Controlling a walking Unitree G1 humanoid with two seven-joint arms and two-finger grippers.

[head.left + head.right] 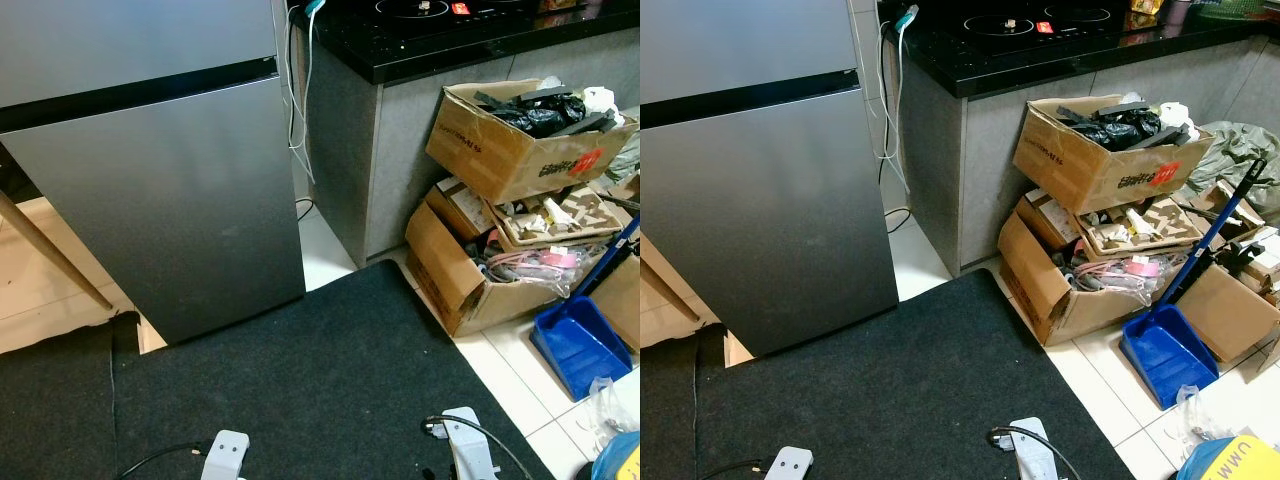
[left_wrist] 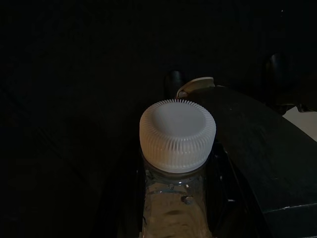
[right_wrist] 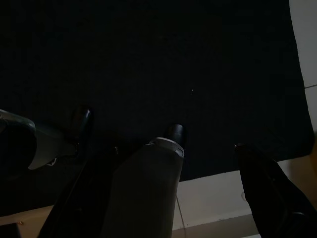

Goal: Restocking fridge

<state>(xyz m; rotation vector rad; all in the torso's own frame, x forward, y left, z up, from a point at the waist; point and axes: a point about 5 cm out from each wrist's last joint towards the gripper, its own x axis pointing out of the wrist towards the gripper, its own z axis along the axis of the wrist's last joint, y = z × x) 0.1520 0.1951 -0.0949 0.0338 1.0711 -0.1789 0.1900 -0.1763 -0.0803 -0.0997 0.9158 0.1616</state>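
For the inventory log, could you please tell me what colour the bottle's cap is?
White, with a ribbed edge; the cap shows best in the left wrist view.

Fridge point(image 1: 150, 190): tall, silver-grey, both doors shut, dark seam between them, standing upright. Bottle point(image 2: 177, 198): clear plastic, ribbed white cap, seen cap-first in left wrist view.

Floor point(image 1: 520, 370): pale tile, part covered by dark mat point(image 1: 300, 380). On it: fridge point(image 1: 150, 200), stacked cardboard boxes point(image 1: 470, 270), blue dustpan point(image 1: 580, 340).
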